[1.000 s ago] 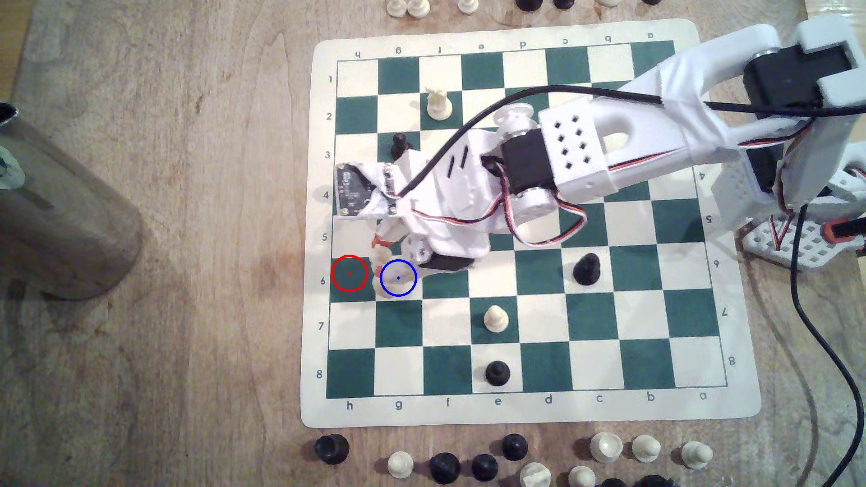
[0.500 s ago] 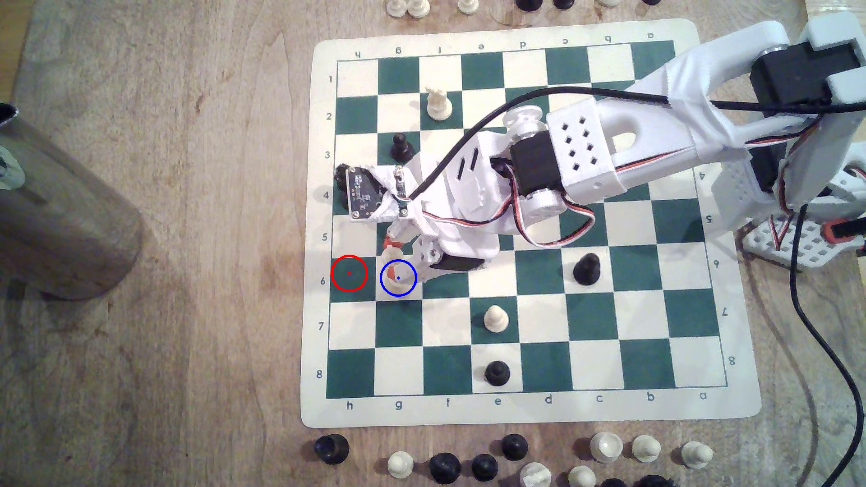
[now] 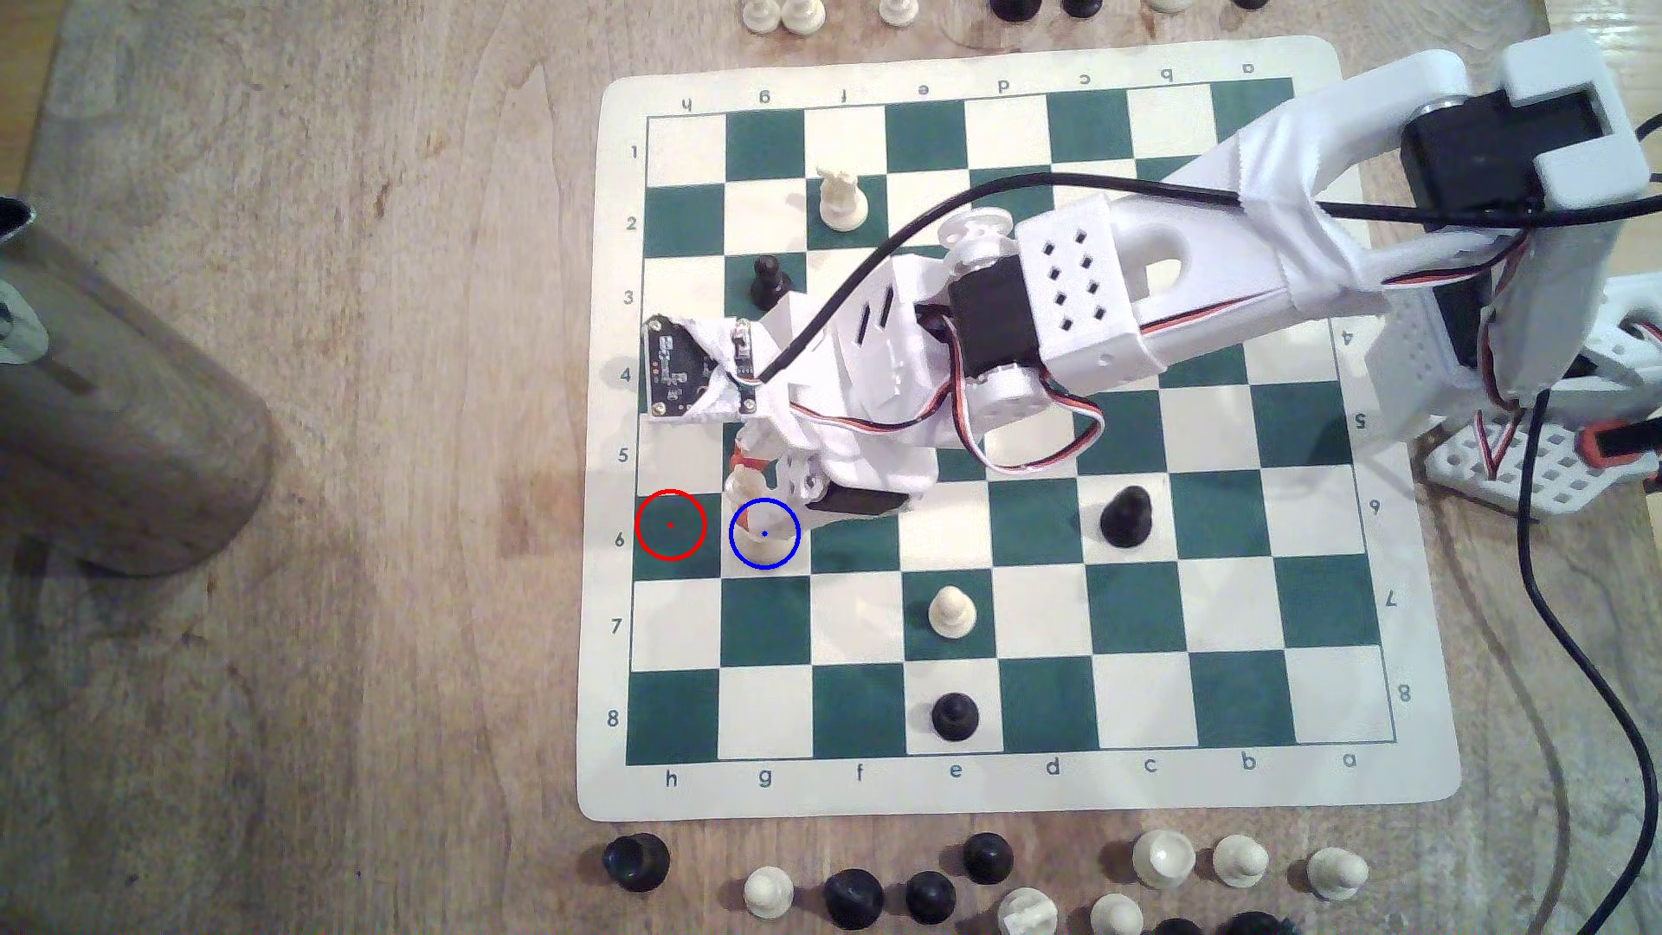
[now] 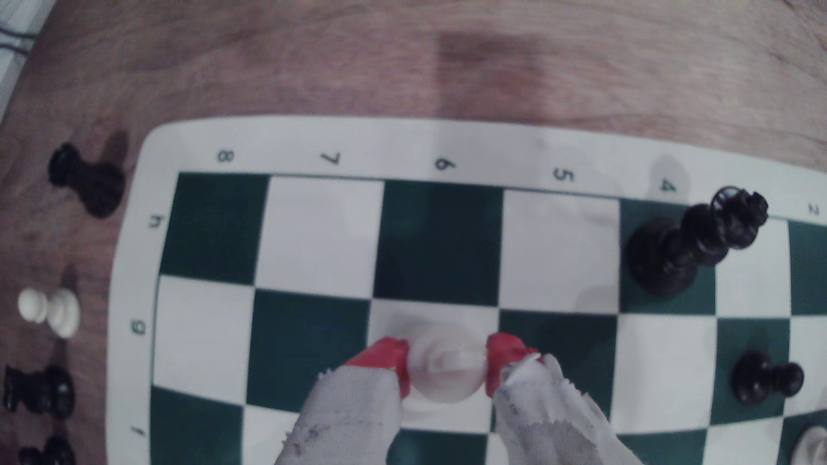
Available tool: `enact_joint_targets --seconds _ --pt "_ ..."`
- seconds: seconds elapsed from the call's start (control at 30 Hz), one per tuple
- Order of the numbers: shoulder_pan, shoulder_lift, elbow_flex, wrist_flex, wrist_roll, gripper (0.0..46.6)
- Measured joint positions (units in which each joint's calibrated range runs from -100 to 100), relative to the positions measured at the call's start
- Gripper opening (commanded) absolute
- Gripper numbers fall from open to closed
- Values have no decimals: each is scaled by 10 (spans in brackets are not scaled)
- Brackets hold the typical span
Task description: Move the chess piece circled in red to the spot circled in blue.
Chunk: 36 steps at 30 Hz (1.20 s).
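The chess piece (image 3: 743,485), cream with a rounded head, stands on the spot (image 3: 775,550), the cream square ringed in blue in the exterior view. My gripper (image 3: 752,493) reaches down over it from the upper right. In the wrist view the piece (image 4: 447,373) sits between my gripper's (image 4: 447,364) red-tipped fingertips (image 4: 388,361), which press on both its sides. It rests on a cream square beside row mark 6. The dark green square ringed in red (image 3: 670,525) holds nothing.
On the board (image 3: 1430,773) stand a black pawn (image 3: 766,280), a cream piece (image 3: 841,200), a cream pawn (image 3: 949,613) and two black pieces (image 3: 1126,519) (image 3: 953,716). A tall black piece (image 4: 689,246) stands close by. Spare pieces (image 3: 854,894) line the board's edges. A cylinder (image 3: 117,396) stands far left.
The wrist drew back toward the exterior view's right half a second ago and has since shifted left again. The piece's base now sits further inside the blue ring.
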Motion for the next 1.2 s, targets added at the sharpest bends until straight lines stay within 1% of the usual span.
enact_joint_targets --seconds 0.07,0.1,0.13,0.17,0.2,0.4,0.43,0.53,0.6,0.63,0.9,1.0,1.07,1.1,1.2 --pt "0 0 0 0 0 27" --pt "0 0 0 0 0 53" --pt "0 0 0 0 0 88" --pt "0 0 0 0 0 144" --pt "0 0 0 0 0 166" --pt "0 13 -14 13 9 203" --pt "0 13 -15 15 9 215" --pt "0 13 -15 22 9 297" --pt "0 13 -15 37 8 324" --pt "0 13 -15 51 4 329" --pt "-3 3 -15 92 3 333" --pt "-15 -39 12 111 3 330" --pt "-18 -75 42 120 3 310" --pt "-19 -112 72 123 3 310" --pt "-13 -168 117 123 3 312"
